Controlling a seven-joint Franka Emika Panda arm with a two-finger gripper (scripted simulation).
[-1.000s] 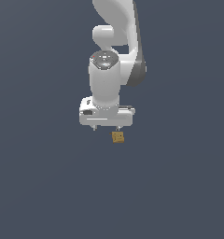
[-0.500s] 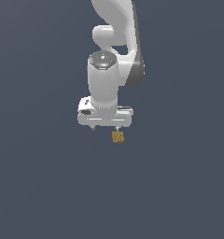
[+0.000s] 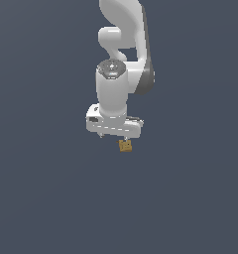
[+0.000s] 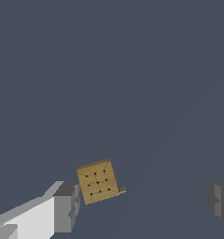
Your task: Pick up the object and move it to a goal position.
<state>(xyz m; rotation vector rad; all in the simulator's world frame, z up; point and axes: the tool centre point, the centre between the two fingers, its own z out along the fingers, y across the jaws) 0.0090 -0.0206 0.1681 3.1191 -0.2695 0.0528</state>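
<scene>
Block [image 4: 99, 181] is sitting on the worktop [image 4: 132, 70] between your wide-open jaws, nearer one finger [image 4: 67, 207]. You are handling something apparently light and rigid; try pinching its flat opposite sides.

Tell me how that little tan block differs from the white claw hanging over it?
The block is tan-yellow with darker marks on its face; the gripper is plain white with grey fingers. The block is far smaller than the gripper. The block sits low beside one finger, skewed to it, while the gripper hangs from the arm with its jaws wide apart. Both look boxy.
</scene>
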